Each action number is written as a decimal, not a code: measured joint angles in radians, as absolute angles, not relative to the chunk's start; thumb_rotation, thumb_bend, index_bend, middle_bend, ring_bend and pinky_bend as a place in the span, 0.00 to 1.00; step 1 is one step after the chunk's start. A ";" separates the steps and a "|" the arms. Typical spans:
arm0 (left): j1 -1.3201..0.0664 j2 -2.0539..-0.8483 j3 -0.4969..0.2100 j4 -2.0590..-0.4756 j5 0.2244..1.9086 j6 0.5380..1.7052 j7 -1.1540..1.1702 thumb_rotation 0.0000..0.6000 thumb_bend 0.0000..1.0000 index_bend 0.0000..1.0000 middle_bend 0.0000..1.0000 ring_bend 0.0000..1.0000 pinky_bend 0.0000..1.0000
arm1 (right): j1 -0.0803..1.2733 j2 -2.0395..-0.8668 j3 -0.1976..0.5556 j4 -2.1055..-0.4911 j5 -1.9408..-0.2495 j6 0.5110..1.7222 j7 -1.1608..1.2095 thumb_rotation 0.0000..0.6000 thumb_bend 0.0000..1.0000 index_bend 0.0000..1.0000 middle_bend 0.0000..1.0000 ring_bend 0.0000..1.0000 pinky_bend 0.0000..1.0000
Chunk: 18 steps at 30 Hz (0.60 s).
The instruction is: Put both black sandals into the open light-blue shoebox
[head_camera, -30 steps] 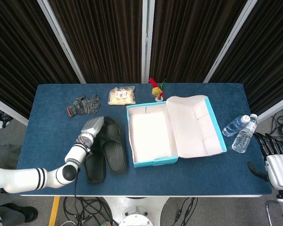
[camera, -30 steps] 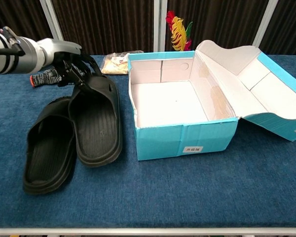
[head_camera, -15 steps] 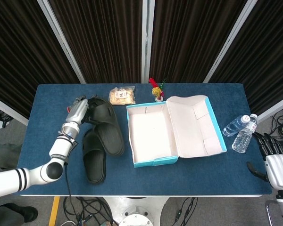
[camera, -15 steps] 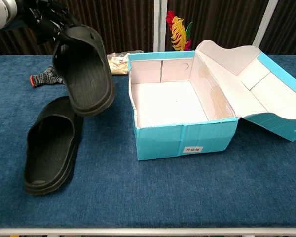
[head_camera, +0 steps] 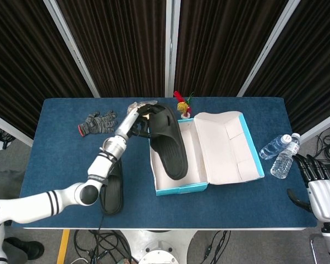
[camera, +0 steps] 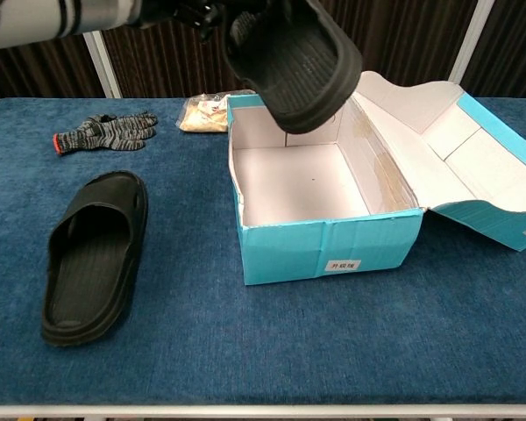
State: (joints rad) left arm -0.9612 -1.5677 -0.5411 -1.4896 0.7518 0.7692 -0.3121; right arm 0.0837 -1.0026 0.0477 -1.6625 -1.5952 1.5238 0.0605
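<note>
Sandal [head_camera: 168,138] gripped in my left hand [head_camera: 133,121], above shoebox [head_camera: 181,188].
Fingers partly hidden behind strap; second sandal [camera: 91,256] below-left; right hand [head_camera: 318,184] spread, empty, cropped.

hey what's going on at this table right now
The left robot hand holds one black sandal in the air above the open light-blue shoebox, not yet set down inside. The other black sandal lies on the blue table left of the box. The right robot hand waits at the table's far right edge, holding nothing, near two water bottles.
</note>
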 measured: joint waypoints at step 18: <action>-1.129 -1.885 -0.520 -1.094 0.857 0.788 -0.321 1.00 0.00 0.49 0.48 0.66 0.65 | 0.087 -0.985 0.052 -1.691 -1.570 1.503 0.031 1.00 0.20 0.01 0.08 0.00 0.12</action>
State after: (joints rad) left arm -1.1286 -1.8853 -0.5197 -1.0940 0.8575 0.7883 -0.3211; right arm 0.0869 -0.9853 0.0522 -1.6910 -1.5701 1.5032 0.0310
